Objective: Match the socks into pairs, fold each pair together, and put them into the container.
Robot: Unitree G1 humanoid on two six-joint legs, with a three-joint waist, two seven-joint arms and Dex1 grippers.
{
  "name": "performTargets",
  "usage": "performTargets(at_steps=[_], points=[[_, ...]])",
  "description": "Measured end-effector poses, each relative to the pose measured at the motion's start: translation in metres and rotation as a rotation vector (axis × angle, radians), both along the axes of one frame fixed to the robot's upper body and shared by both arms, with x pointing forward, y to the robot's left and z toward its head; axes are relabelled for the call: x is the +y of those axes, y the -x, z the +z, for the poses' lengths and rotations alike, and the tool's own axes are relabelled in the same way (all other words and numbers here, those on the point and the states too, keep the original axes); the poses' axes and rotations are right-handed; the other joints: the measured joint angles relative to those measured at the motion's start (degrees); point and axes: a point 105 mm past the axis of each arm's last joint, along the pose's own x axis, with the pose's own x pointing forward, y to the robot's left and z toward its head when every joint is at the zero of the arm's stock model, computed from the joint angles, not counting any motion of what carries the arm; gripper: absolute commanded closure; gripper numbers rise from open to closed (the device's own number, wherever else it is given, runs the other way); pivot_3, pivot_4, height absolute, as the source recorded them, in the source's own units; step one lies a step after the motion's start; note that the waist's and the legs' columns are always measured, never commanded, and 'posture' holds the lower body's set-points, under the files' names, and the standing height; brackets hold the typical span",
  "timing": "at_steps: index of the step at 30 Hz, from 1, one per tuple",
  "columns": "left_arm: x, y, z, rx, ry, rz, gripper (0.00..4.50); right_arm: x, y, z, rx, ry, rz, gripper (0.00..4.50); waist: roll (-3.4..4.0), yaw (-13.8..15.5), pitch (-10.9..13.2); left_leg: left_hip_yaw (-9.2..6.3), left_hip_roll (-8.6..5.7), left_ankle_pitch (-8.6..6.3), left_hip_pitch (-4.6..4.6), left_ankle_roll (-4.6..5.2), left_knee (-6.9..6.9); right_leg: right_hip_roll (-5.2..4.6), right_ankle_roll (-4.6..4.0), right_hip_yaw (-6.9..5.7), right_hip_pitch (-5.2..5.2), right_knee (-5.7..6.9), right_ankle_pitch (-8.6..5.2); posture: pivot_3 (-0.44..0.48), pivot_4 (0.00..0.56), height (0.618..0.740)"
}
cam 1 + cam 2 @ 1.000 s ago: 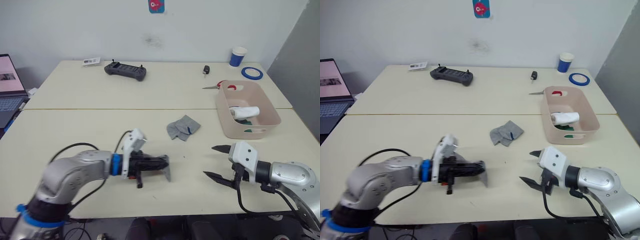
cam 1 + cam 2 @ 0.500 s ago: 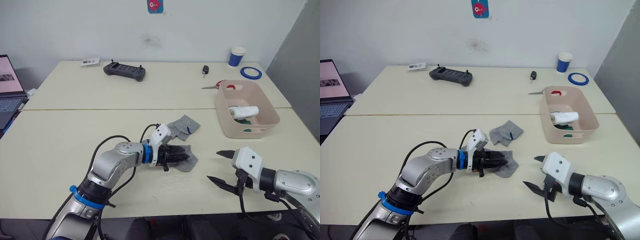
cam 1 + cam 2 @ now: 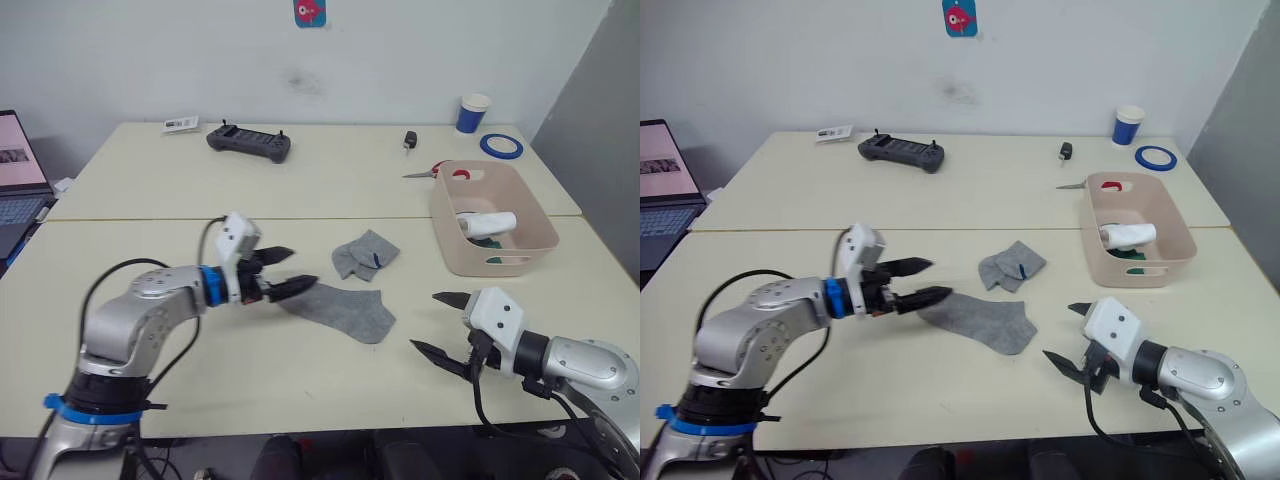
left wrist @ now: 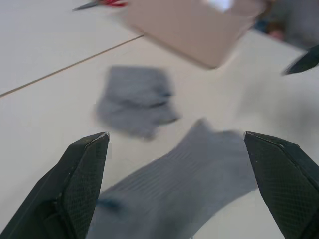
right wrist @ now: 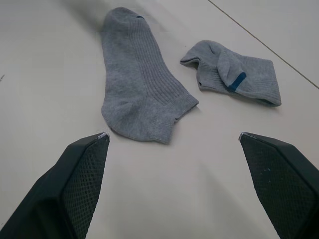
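Observation:
A grey sock lies flat on the table just ahead of my left gripper. That gripper is open and empty, its fingertips near the sock's toe end. A second grey sock, crumpled and with a blue mark, rests a little farther back. In the left wrist view both the flat sock and the crumpled sock lie beyond the spread fingers. My right gripper hovers open and empty to the right of the flat sock. The pink-beige container at the right holds a rolled white sock over something dark green.
Along the far side of the table sit a black controller, a paper card, a small dark key-like object, a blue-white paper cup and a blue tape ring. Scissors lie behind the container. A laptop stands at the far left.
My left gripper carried the grey sock toward the crumpled one, let it go flat on the table, opened wide and drew back to the left. The right gripper barely moved.

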Motion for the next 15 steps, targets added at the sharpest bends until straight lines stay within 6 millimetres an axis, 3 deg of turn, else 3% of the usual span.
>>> performTargets(at_steps=[4, 8, 10, 15], points=[[0.019, -0.009, -0.024, 0.070, -0.013, 0.102, 0.01, 0.010, -0.002, 0.001, -0.013, -0.021, 0.019, 0.00, -0.02, 0.22, 0.01, 0.03, -0.03, 0.00, -0.05, 0.00, 0.02, -0.04, 0.01, 0.00, 0.01, -0.03, 0.01, 0.000, 0.150, 0.740], [0.008, -0.011, -0.055, 0.170, -0.016, 0.109, 0.01, 0.014, -0.001, 0.000, -0.011, -0.021, 0.032, 0.00, -0.05, 0.26, -0.01, 0.01, -0.02, 0.00, -0.08, 0.00, 0.03, -0.03, 0.02, -0.02, 0.00, -0.01, 0.01, 0.000, 0.150, 0.740], [0.006, -0.015, -0.055, 0.163, -0.029, 0.110, 0.01, 0.015, -0.002, 0.000, -0.014, -0.020, 0.033, 0.00, -0.05, 0.25, -0.03, -0.03, 0.00, 0.00, -0.05, 0.00, 0.02, -0.02, 0.02, -0.06, 0.01, 0.03, 0.01, 0.000, 0.150, 0.740], [0.000, -0.023, -0.060, 0.161, -0.047, 0.110, 1.18, 0.016, -0.005, 0.003, -0.030, -0.033, 0.022, 0.00, 0.06, 0.32, -0.11, -0.02, -0.03, 0.01, -0.01, -0.01, 0.07, -0.02, 0.03, -0.03, 0.07, 0.09, 0.07, 0.000, 0.150, 0.740]])
